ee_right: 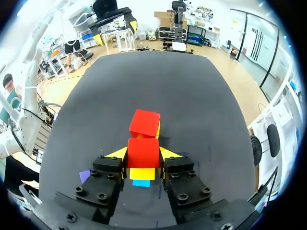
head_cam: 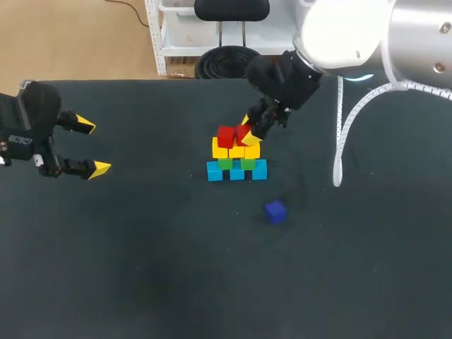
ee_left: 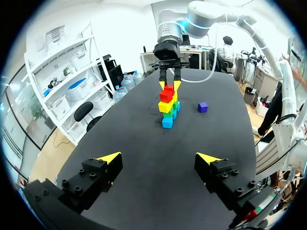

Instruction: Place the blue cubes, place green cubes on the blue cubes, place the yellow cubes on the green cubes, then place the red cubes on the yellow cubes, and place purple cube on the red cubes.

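The worktop (head_cam: 141, 268) carries a pyramid that looks nearly done. The right arm (head_cam: 367, 35) reaches in over it and ends steeply downward above the top tier, while the left arm sits well off to the side, its left pincer (head_cam: 93, 146) wide open, holding nothing and aimed across at the stack. Directly under the right pincer (ee_right: 143, 153) the blue cubes (head_cam: 236, 170) form the base row, with the green cubes (head_cam: 236, 163) on them and the yellow cubes (head_cam: 233, 150) above those. On the yellow tier, just ahead of the right pincer, one placed red cube (ee_right: 145, 123) already sits. The right pincer is clamped on the held red cube (ee_right: 143, 152), a finger against each side, right beside the placed one. Whether it already rests on the yellow I cannot tell. By my judgement, what remains is letting go of this cube and then the cap: the purple cube (head_cam: 275, 211) lies on the worktop, low beside the right pincer and apart from the stack.
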Controlling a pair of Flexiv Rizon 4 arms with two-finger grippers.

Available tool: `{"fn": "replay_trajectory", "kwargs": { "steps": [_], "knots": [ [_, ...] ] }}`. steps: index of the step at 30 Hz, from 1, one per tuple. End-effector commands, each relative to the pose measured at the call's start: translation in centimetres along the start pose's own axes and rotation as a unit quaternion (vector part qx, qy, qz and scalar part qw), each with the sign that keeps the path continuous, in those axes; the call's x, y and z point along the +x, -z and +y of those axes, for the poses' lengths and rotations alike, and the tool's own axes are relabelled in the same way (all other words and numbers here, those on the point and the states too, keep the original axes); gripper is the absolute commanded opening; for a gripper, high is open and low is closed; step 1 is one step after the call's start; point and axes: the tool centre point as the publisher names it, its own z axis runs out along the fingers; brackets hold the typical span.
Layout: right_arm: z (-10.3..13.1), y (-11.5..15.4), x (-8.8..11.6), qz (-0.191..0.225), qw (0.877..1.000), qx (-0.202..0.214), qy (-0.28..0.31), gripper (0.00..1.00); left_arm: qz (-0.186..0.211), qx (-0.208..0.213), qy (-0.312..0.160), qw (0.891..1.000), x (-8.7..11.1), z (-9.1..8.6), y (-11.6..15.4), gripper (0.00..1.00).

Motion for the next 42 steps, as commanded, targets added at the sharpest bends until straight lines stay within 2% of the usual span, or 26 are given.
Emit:
{"fn": "replay_trajectory", "kwargs": {
  "steps": [1, 4, 7, 13, 14, 15, 26, 31, 33, 40, 42],
  "knots": [
    [-0.19, 0.01, -0.01, 0.0, 1.0, -0.002, 0.0, 0.0, -0.004, -0.001, -0.001, 1.0, 0.18, -0.01, -0.01, 1.0],
    [-0.23, -0.01, 0.02, 0.0, 1.0, -0.004, 0.0, 0.0, -0.004, -0.001, -0.001, 1.0, 0.18, -0.01, -0.01, 1.0],
    [-0.26, -0.04, 0.03, 0.0, 1.0, -0.004, -0.001, 0.12, -0.004, -0.001, -0.001, 1.0, 0.18, -0.01, -0.01, 1.0],
    [-0.28, -0.09, 0.02, 0.0, 1.0, -0.005, -0.002, 0.21, -0.004, -0.001, -0.001, 1.0, 0.18, -0.01, -0.01, 1.0],
    [-0.28, -0.1, 0.02, 0.0, 1.0, -0.005, -0.002, 0.29, -0.004, -0.001, -0.001, 1.0, 0.18, -0.01, -0.01, 1.0],
    [-0.28, -0.1, 0.01, 0.0, 1.0, -0.005, -0.002, 0.31, -0.004, -0.001, -0.001, 1.0, 0.18, -0.01, -0.01, 1.0],
    [-0.25, -0.12, 0.02, 0.002, 1.0, -0.005, -0.003, 0.39, -0.004, -0.001, -0.001, 1.0, 0.18, -0.01, -0.01, 1.0],
    [-0.24, -0.1, 0.03, 0.001, 1.0, -0.005, -0.003, 0.55, -0.004, -0.001, -0.001, 1.0, 0.18, -0.01, -0.01, 1.0],
    [-0.23, -0.07, 0.04, 0.0, 1.0, -0.005, -0.003, 0.72, -0.004, -0.001, -0.001, 1.0, 0.18, -0.01, -0.01, 1.0],
    [-0.24, 0.21, 0.15, 0.0, 1.0, -0.002, -0.005, 0.98, -0.004, -0.001, -0.001, 1.0, 0.18, -0.01, -0.01, 1.0],
    [-0.3, 0.42, 0.25, -0.001, 1.0, 0.002, -0.007, 1.0, -0.004, -0.001, -0.001, 1.0, 0.18, -0.01, -0.01, 1.0]
  ]
}}
